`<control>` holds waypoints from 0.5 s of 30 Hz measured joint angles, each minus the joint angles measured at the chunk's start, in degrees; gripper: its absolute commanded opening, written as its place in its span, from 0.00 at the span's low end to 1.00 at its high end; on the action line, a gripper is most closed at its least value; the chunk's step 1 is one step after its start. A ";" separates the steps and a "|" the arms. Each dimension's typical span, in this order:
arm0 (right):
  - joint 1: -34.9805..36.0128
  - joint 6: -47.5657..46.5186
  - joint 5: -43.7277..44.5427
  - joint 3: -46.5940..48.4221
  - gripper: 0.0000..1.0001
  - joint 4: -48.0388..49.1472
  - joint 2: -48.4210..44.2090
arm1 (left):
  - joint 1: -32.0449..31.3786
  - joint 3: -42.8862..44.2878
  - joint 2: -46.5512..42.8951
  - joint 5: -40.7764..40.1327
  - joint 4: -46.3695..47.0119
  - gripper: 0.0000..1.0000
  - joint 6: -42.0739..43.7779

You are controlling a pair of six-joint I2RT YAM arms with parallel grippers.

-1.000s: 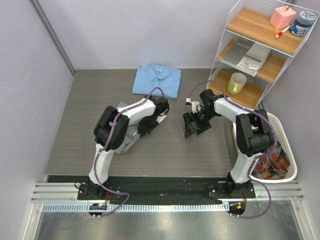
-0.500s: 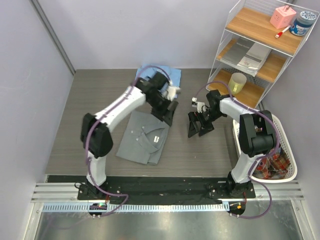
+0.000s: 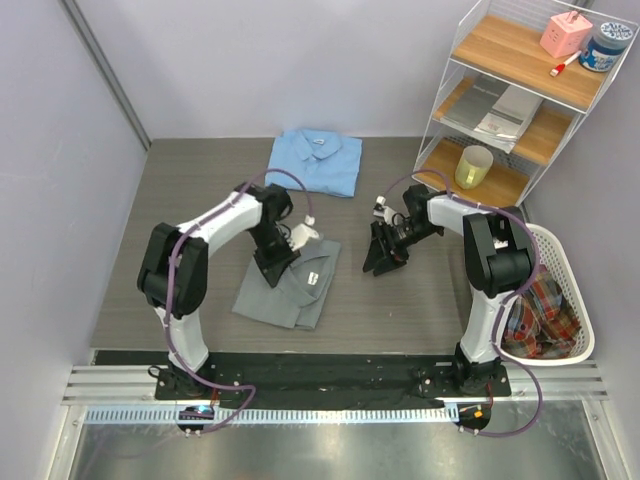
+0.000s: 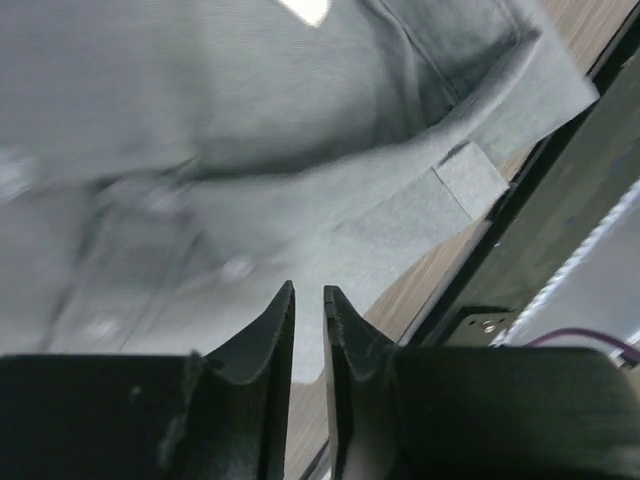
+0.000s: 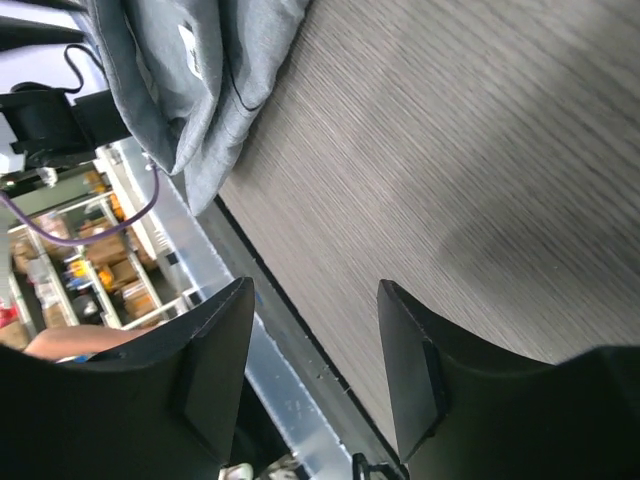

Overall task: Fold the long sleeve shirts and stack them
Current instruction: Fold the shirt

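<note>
While the grey shirt is lying folded at the near middle of the worktop, the left pincer is hanging low over its left half. Its fingers are drawn to a narrow slit and are gripping nothing. The wrist view cannot settle whether the tips are touching the cloth. Just to the right, well apart from that shirt, the right pincer is hovering over bare wood with its jaws about half open and empty. Farther back, the light blue shirt is resting folded, collar up, at the far edge of the worktop, separate from the grey one. At the right, a yellow cup is standing on the lowest board of a wire shelf rack.
</note>
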 measured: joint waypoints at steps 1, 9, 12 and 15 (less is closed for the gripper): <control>-0.11 -0.02 -0.50 0.00 0.55 -0.26 0.61 | -0.98 -2.69 0.24 -1.51 1.36 0.12 -0.13; -3.76 -5.27 -1.49 0.83 0.55 -7.78 2.75 | -17.42 -1.51 9.46 -0.24 10.29 0.27 -22.45; -4.74 -6.84 -0.59 2.71 0.56 -10.16 4.59 | -19.30 2.56 9.70 4.39 17.05 0.34 -33.51; -4.55 -8.04 0.24 5.42 0.61 -12.09 5.86 | -15.32 4.28 6.40 8.26 25.62 0.40 -43.43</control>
